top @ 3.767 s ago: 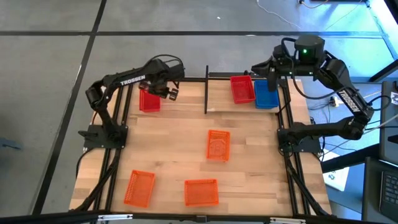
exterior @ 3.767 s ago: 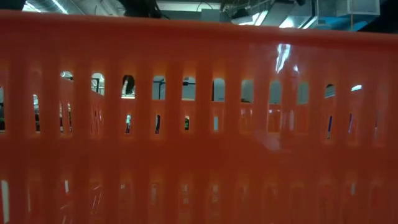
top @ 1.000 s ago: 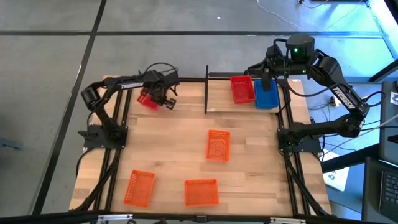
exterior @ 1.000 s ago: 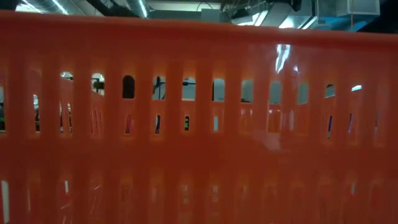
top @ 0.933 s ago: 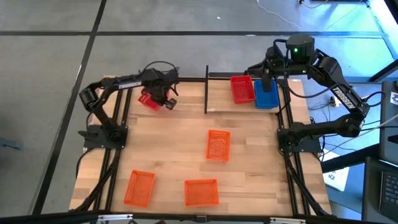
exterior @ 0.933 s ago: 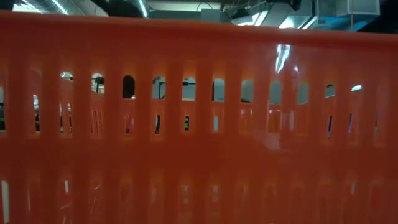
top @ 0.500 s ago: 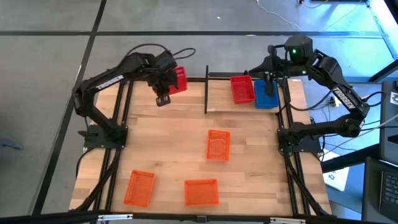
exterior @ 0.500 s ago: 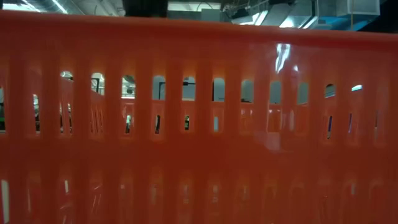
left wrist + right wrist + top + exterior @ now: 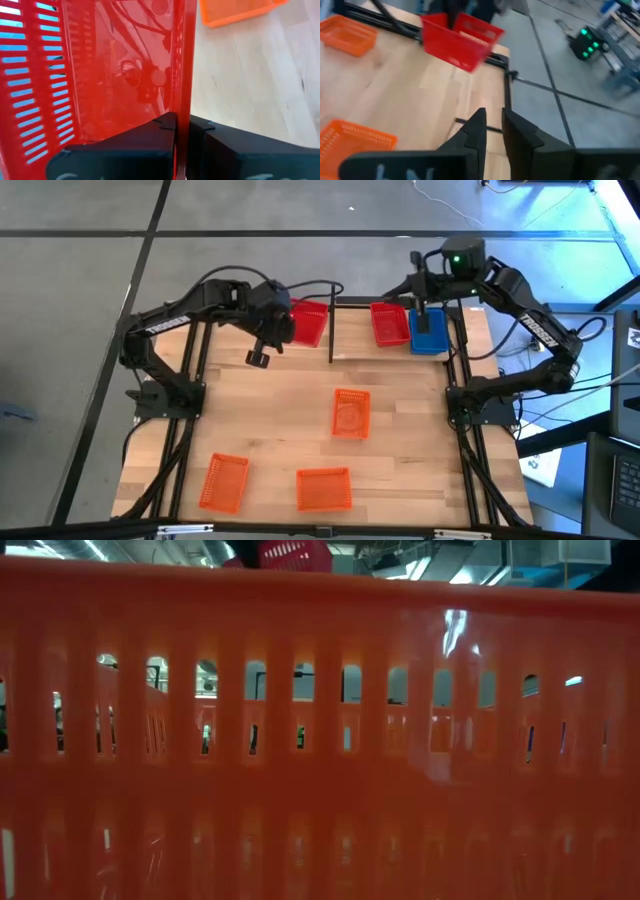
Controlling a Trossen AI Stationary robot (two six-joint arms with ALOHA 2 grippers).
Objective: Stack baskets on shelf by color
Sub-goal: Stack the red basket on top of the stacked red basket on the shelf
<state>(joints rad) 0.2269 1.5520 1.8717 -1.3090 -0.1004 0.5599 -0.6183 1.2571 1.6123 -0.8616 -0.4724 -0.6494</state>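
We see the left gripper up in the air near the back of the big wooden table. Its two dark fingers are pinched tight on the thin wall of a red plastic basket with slots in its sides. This held basket hangs just left of the thin black post of the little wooden shelf.

On the shelf sit a second red slotted basket and a blue plastic basket, side by side and touching.

The right gripper hovers over the red basket on the shelf. Its fingers are a small way apart and hold nothing.

Three orange plastic mesh baskets lie on the table: one in the middle, one at the front left and one at the front. The front one sits right against the low camera, so its orange wall fills nearly that whole view, with the lifted red basket peeking over the top
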